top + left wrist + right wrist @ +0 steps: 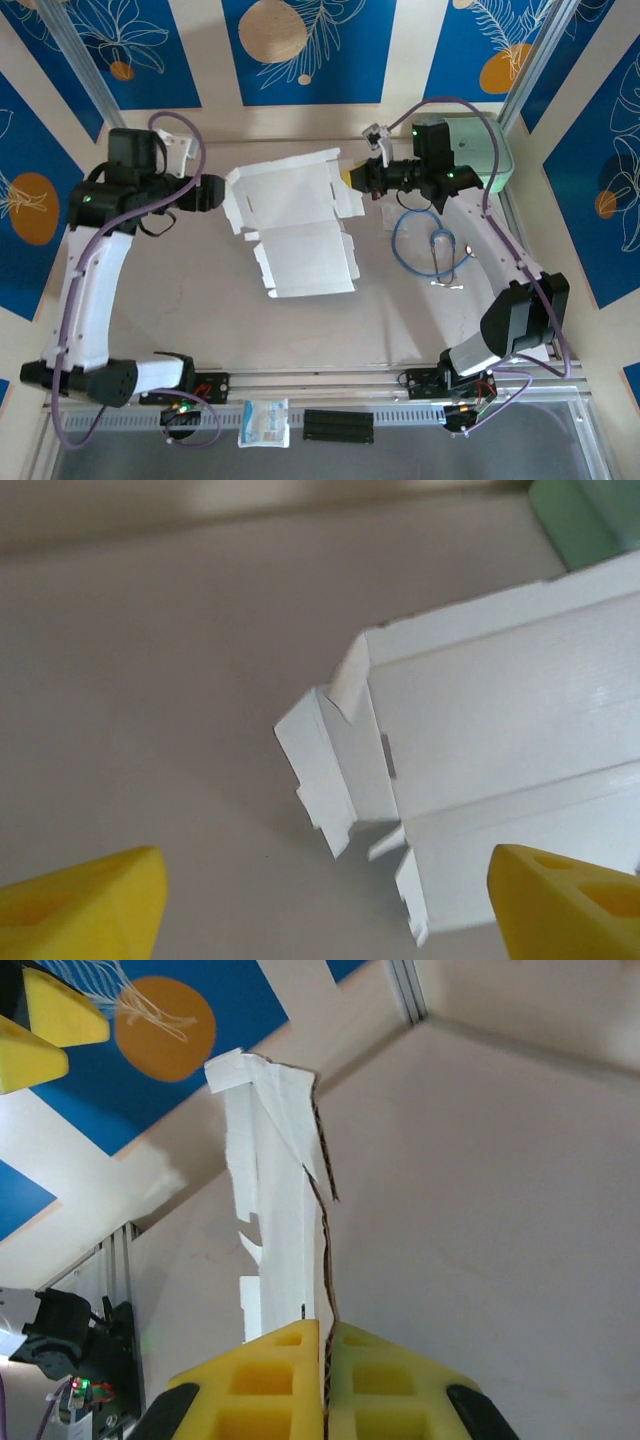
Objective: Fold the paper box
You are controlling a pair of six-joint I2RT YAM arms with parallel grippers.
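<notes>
The paper box (pixel 295 225) is a whitish creased card in the middle of the table, partly folded, with its back half raised and flaps sticking out. My right gripper (pixel 352 178) is shut on its right edge; in the right wrist view the yellow fingers (pixel 290 1380) pinch the thin card (pixel 280 1210), which runs away from them. At the box's left end my left gripper (pixel 222 195) is open. In the left wrist view its yellow fingertips (pixel 90 905) stand wide apart around the gripper's middle (pixel 325 910), and the box's corner and flaps (pixel 480 720) lie just ahead, ungripped.
A mint-green case (pixel 490 150) sits at the back right behind the right arm, and its corner (pixel 585 520) is in the left wrist view. A blue stethoscope (pixel 430 245) lies right of the box. A small white packet (pixel 265 422) rests on the front rail.
</notes>
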